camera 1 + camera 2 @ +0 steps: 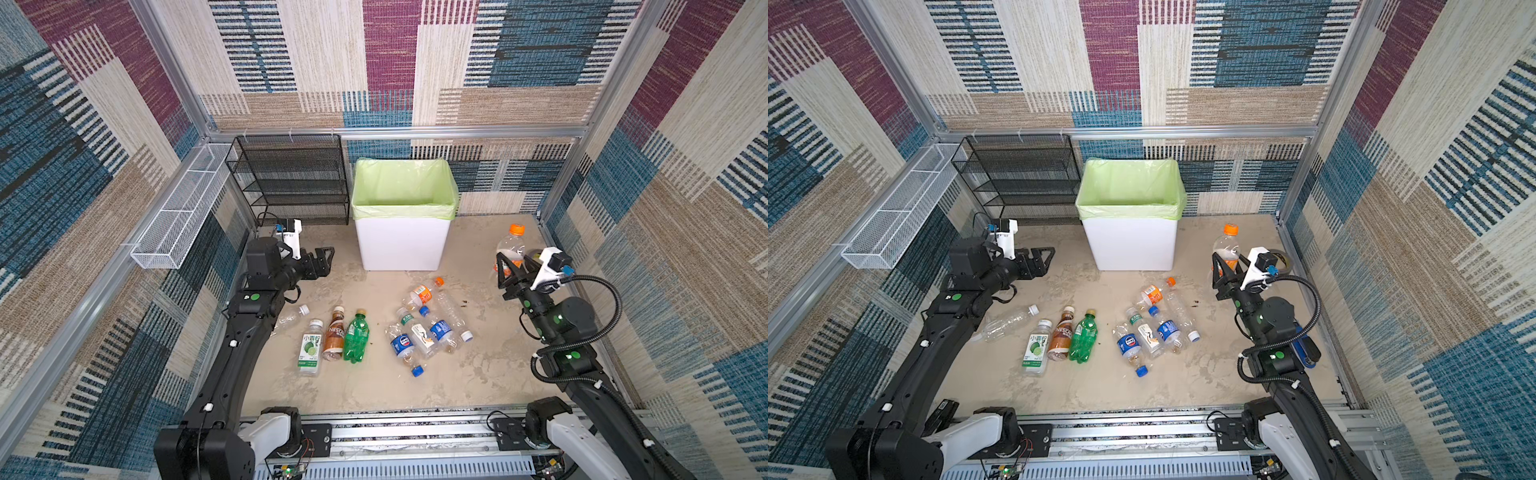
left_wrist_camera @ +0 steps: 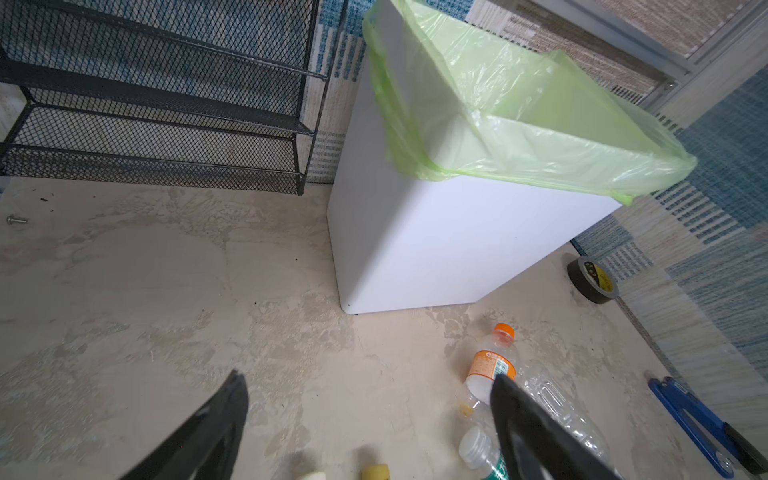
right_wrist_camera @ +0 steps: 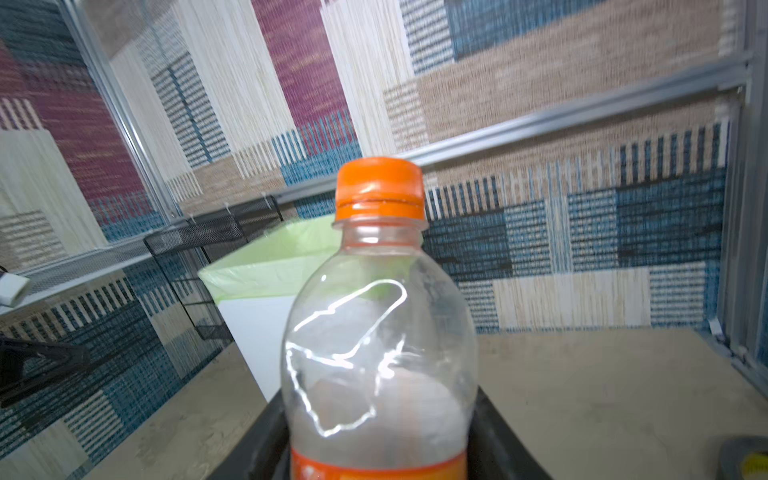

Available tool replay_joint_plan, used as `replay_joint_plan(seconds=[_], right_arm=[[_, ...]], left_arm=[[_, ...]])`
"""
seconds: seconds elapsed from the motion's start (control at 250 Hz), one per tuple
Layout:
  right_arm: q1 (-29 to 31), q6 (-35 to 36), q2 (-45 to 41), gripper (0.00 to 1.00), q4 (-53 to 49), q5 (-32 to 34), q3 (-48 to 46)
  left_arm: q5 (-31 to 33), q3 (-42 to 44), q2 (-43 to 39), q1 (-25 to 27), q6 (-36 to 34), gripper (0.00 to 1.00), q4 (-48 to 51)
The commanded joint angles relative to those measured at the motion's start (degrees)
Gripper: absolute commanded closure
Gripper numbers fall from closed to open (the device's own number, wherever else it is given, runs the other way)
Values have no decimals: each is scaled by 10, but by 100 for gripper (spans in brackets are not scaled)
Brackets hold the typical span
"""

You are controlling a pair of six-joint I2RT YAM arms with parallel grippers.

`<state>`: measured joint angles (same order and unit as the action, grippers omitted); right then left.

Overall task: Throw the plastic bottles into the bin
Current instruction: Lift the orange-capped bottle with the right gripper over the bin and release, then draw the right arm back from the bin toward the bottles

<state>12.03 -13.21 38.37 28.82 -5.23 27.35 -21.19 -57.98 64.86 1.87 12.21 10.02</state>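
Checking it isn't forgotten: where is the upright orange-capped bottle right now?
In both top views the orange-capped bottle stands upright on the right side of the floor, gripped by the right tool, to the right of the bin.

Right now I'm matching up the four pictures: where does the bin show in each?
A top view: bin at back centre, next to the rack.
A top view: bin likewise at back centre, rack beside it.
Left wrist: bin fills the middle, close up.
Right wrist: bin partly hidden behind the orange-capped bottle.
Shared landmark: the rack beside the bin, in all four.
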Motion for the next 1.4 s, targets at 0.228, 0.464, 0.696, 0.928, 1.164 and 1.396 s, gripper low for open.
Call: replay_joint_plan(seconds=[0.228, 0.464, 0.696, 0.928, 1.164, 1.396], right_arm=[[0, 15, 98, 45, 245, -41, 103], [46, 48, 530, 37, -200, -152, 669], [53, 62, 573, 4, -251, -118, 738], [32, 65, 477, 2, -217, -50, 625], [-37, 15, 339, 3, -170, -45, 402], [-82, -17, 256, 1, -143, -64, 228]], left_arm=[[-16, 21, -17, 7, -11, 8, -69], [-2, 6, -14, 8, -25, 8, -39], [1, 7, -27, 9, -38, 1, -37], [31, -20, 2, 8, -33, 1, 8], [147, -100, 72, -10, -79, 5, 196], [291, -108, 85, -16, -208, 4, 323]])
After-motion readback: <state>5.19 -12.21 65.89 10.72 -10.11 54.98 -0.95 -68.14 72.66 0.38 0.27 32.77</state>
